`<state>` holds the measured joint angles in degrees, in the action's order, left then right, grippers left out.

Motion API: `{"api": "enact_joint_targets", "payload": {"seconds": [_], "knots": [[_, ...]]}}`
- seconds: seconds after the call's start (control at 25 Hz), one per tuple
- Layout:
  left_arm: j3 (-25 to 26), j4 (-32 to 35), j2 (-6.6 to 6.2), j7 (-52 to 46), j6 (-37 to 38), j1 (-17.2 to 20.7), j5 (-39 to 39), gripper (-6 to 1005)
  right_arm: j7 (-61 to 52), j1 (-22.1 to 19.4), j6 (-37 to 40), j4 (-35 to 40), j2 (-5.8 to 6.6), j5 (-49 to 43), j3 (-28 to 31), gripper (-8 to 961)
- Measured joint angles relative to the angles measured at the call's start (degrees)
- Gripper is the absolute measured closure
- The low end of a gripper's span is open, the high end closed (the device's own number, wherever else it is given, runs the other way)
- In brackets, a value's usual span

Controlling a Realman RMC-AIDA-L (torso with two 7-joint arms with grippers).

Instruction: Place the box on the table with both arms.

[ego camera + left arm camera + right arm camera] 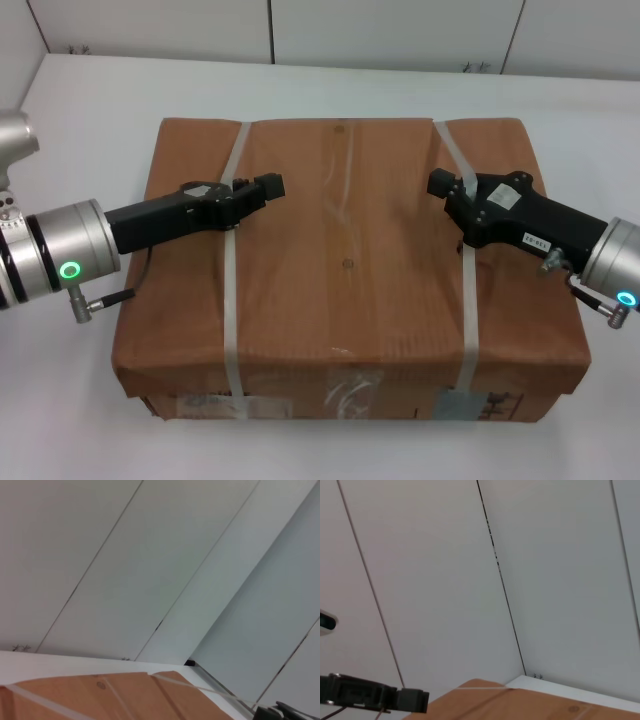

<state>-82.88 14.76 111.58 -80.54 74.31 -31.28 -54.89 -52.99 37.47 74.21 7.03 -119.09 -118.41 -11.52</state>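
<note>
The large flat brown box [345, 270] lies on the white table [90, 110], with two whitish straps [228, 300] across its top and labels on its near side. My left gripper [268, 188] reaches in from the left and grips the left strap above the box top. My right gripper [440, 184] reaches in from the right and grips the right strap [467, 300]. The box top also shows in the left wrist view [125, 695] and in the right wrist view [520, 705]. Whether either gripper touches the box top itself cannot be told.
White wall panels [390, 30] stand behind the table's far edge. The table extends around the box on the left, right and far sides. The right gripper shows far off in the left wrist view [285, 711], the left gripper in the right wrist view [375, 695].
</note>
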Motion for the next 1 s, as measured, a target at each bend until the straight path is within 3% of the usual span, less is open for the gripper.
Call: {"api": "enact_joint_targets", "payload": {"seconds": [0.32, 0.68, 1.0], "knots": [[-0.65, -0.33, 0.8, 1.69, -3.39, -0.37, -1.27, 916, 0.0, 1.97, -5.6, -2.23, 0.0, -0.24, -1.66, 918], [-0.79, -0.3, 3.16, 2.57, -12.08, -1.32, -5.41, 918, 1.94, 4.12, -15.29, -7.23, 0.0, -0.34, -3.56, 907], [-0.79, -0.52, 3.79, 2.78, -15.66, -1.79, -7.01, 922, 2.05, 5.13, -20.15, -9.54, -0.01, -0.49, -3.69, 897]]}}
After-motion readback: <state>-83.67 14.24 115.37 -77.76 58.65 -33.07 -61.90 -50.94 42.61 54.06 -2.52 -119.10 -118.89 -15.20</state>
